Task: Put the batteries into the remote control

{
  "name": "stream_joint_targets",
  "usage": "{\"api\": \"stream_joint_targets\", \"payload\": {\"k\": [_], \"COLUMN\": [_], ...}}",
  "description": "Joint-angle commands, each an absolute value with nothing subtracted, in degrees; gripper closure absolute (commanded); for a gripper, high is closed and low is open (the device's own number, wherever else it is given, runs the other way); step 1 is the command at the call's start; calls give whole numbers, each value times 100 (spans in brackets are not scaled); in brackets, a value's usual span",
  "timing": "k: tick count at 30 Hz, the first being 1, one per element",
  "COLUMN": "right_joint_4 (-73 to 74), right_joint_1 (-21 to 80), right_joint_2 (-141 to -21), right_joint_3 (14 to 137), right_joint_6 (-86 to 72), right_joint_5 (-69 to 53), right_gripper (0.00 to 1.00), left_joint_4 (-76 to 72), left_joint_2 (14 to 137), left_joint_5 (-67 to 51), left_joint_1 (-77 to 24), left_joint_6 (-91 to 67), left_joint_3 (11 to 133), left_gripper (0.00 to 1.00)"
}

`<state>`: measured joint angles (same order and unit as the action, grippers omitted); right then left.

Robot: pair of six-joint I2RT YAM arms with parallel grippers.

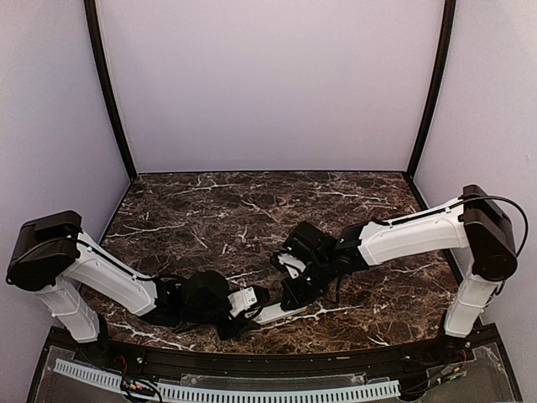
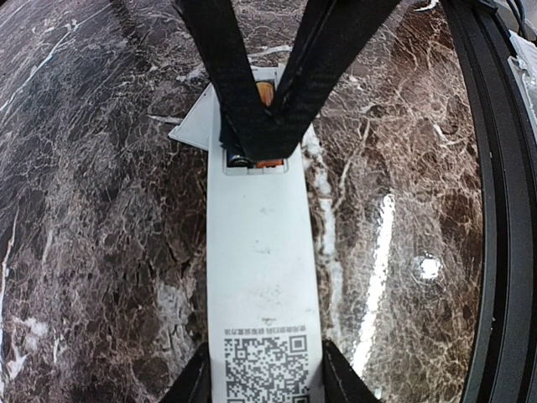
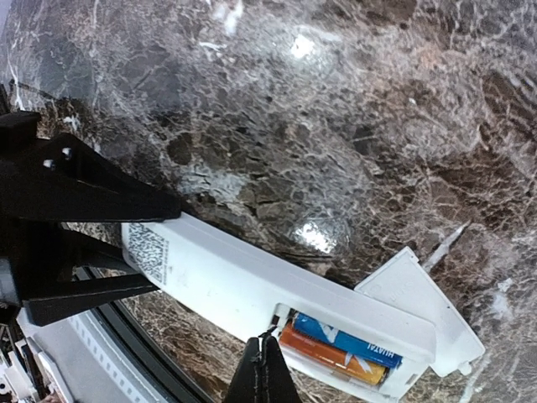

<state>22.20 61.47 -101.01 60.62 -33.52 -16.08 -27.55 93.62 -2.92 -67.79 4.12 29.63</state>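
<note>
The remote control lies back up near the table's front edge, a slim white bar with a dark code sticker. My left gripper is shut on its sticker end, one finger on each long side. Both batteries lie side by side in the open recess, the blue one beside the orange one. My right gripper is shut with nothing in it, its tips touching the recess rim at the batteries' end. In the top view the remote control sits between the left gripper and the right gripper.
A flat white battery cover lies on the dark marble table, partly under the remote's recess end. A black rail runs along the table's near edge, close to the remote. Lilac walls close in the back and sides.
</note>
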Motion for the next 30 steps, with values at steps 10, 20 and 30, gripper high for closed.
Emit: {"api": "stream_joint_targets", "payload": {"k": [10, 20, 30], "right_joint_4": [2650, 2233, 2459], "right_joint_1": [6081, 5941, 5920], "right_joint_2": [-9913, -10248, -9204], "right_joint_3": [6217, 5760, 6336], "right_joint_6": [-3280, -3364, -2938], "right_joint_5": [-1417, -1619, -1617], "right_gripper": [100, 100, 99], "left_joint_4": [-2407, -2379, -2570], "left_joint_2": [9195, 9213, 8880], "left_joint_5": [-360, -372, -594], "left_joint_1": [-6812, -6812, -6812], "left_joint_6": [518, 537, 754], "left_joint_3": [2857, 2876, 2745], "left_gripper": [100, 100, 100]}}
